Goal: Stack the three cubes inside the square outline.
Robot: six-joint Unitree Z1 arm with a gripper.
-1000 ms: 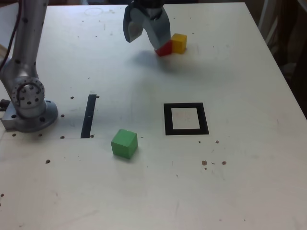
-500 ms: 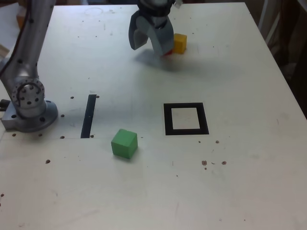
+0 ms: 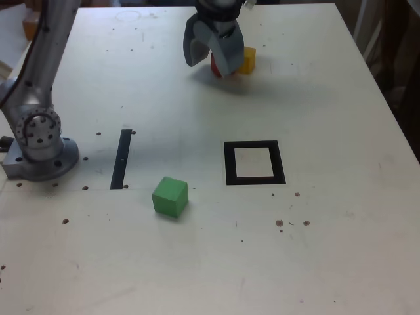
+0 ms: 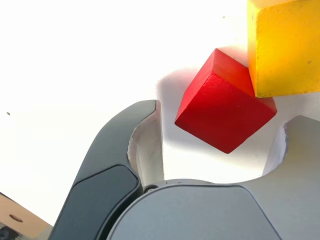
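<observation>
Nearest the camera in the exterior view, the green cube (image 3: 170, 196) sits alone on the counter (image 3: 328, 249), at about eight o'clock from the square outline (image 3: 254, 163), apart from it. The outline is empty, its pale centre bare. A thin black strip (image 3: 121, 158) lies at nine o'clock from the outline, and the arm's base (image 3: 39, 141) stands beyond that at the counter's edge.

Farthest back, the pincer (image 3: 211, 60) is down over the red cube (image 3: 216, 64), its jaws apart with the cube between them and not yet clamped. The wrist view shows daylight on both sides of the red cube (image 4: 222, 112). The yellow cube (image 3: 247, 59) sits at three o'clock from the red one in the exterior view, and the wrist view shows the yellow cube (image 4: 285, 47) pressed right against it, corner overlapping.

The risks look plain. The red cube sits turned diamond-wise to the jaws, so closing may catch it on its corners, twisting it or squirting it out. One jaw stands close to the yellow cube and could nudge it away or pinch both cubes together.
</observation>
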